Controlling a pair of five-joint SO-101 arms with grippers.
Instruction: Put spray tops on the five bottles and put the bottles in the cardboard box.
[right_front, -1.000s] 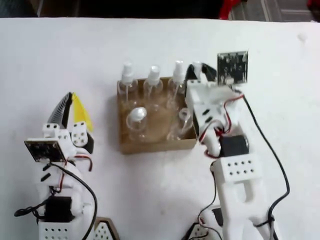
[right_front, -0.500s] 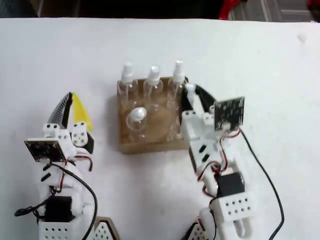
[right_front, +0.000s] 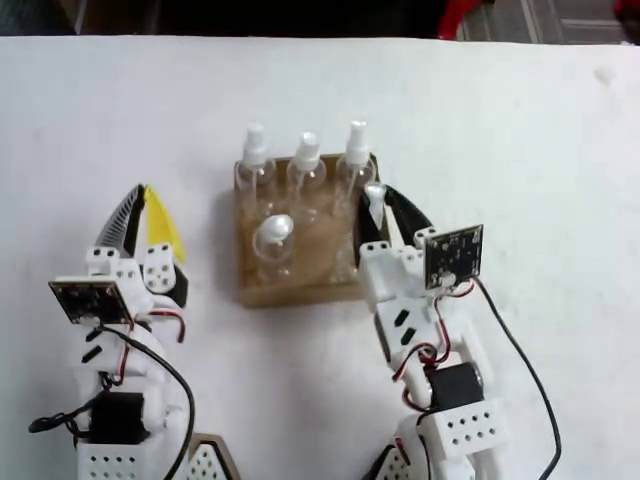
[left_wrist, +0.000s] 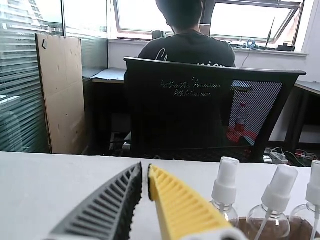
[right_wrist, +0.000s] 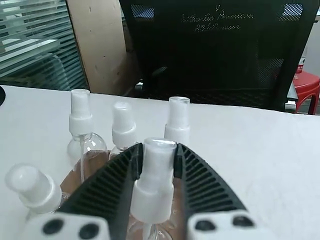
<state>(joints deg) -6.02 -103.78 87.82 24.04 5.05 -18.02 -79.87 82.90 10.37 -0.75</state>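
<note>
The cardboard box (right_front: 250, 290) sits mid-table. Three clear bottles with white spray tops stand along its back wall (right_front: 254, 165) (right_front: 305, 165) (right_front: 355, 158), and a fourth (right_front: 272, 240) stands at its front left. My right gripper (right_front: 374, 198) is over the box's front right corner, shut on a white spray top (right_wrist: 156, 175) whose tube hangs down to a clear bottle (right_wrist: 137, 231) below it. The right wrist view has the three back bottles (right_wrist: 123, 131) beyond the fingers. To the left of the box, my left gripper (right_front: 143, 192) rests on the table, its black and yellow fingers (left_wrist: 175, 200) together and holding nothing.
White tabletop (right_front: 520, 130) spreads around the box on all sides. A black chair (left_wrist: 210, 115) and a seated person are beyond the table's far edge, and a cardboard sheet (left_wrist: 60, 95) leans against the wall there.
My right arm has drawn back from the box's far right corner to its front right corner, bringing the spray top with it. The left arm has stayed still.
</note>
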